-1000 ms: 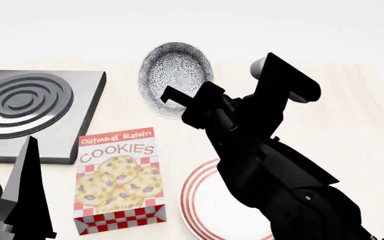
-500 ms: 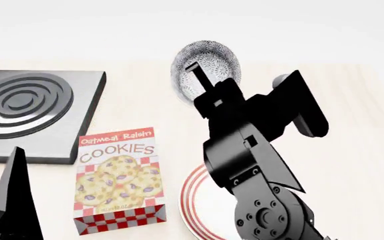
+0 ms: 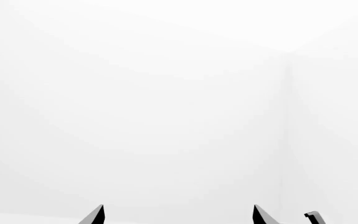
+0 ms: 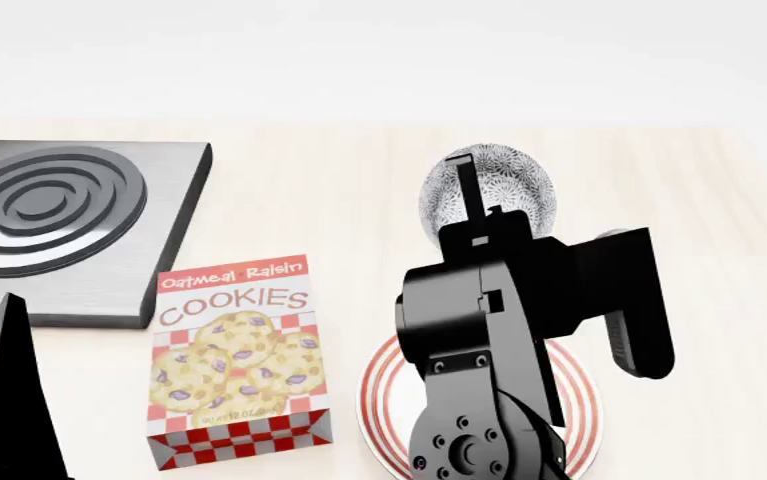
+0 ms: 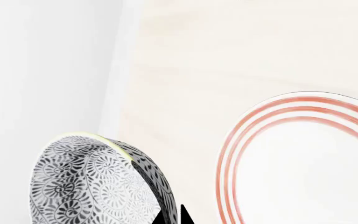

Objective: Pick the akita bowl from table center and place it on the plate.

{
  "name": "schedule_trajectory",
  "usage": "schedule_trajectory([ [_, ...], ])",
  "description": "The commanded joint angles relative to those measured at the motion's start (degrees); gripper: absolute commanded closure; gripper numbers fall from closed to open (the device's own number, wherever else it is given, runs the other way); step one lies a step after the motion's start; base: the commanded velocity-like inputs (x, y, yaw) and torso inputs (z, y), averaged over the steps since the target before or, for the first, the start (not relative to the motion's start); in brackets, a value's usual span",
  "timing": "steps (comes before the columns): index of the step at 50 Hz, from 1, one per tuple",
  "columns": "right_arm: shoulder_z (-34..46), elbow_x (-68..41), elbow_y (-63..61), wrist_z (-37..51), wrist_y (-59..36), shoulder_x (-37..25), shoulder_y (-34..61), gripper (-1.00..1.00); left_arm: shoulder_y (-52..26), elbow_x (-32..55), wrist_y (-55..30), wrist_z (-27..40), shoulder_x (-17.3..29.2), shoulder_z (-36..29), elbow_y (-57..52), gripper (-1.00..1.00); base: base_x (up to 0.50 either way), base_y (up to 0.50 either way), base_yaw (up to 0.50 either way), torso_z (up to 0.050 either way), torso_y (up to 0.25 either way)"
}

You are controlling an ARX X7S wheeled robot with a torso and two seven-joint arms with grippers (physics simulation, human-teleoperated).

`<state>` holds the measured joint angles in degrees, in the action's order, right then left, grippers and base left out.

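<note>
The akita bowl, white with a dense grey floral pattern, hangs tilted on edge above the table, just beyond the plate. My right gripper is shut on its rim. In the right wrist view the two dark fingertips pinch the bowl wall, and the red-ringed white plate lies right beside it. My left gripper stands at the lower left of the head view, far from both. Its wrist view shows the left gripper open on nothing, facing a blank white wall.
An Oatmeal Raisin cookies box lies just left of the plate. A grey stove burner plate sits at the far left. My right arm covers most of the plate in the head view.
My right gripper has carried the bowl rightward and nearer, from the table's back centre to just beyond the plate. The left gripper has dropped slightly lower in the head view.
</note>
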<state>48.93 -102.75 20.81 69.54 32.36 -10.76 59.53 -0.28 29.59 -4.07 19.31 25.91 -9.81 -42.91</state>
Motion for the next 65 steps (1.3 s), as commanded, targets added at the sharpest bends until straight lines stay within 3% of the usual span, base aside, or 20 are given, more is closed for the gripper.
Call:
schedule_trajectory([
  [1,-1.8,3.3,-0.4,4.3,2.3,1.6,-0.4,1.00,-0.1,-0.5,1.6,-1.0,-1.6,1.8,0.8,-1.00,0.00,0.00,0.00,0.000,0.000],
  [18,-1.4,0.1,-3.3,5.8,-1.1,-0.1,-2.9,1.00,-0.1,-0.5,1.6,-0.7,-1.4,1.6,1.0,-1.00,0.00,0.00,0.00,0.000,0.001],
  [65,-2.1,-2.7,-5.4,-3.3,-2.6,-3.3,-11.8,1.00,-0.1,-0.7,2.3,-0.4,-0.9,0.8,1.6,-1.00,0.00,0.00,0.00,0.000,0.000],
])
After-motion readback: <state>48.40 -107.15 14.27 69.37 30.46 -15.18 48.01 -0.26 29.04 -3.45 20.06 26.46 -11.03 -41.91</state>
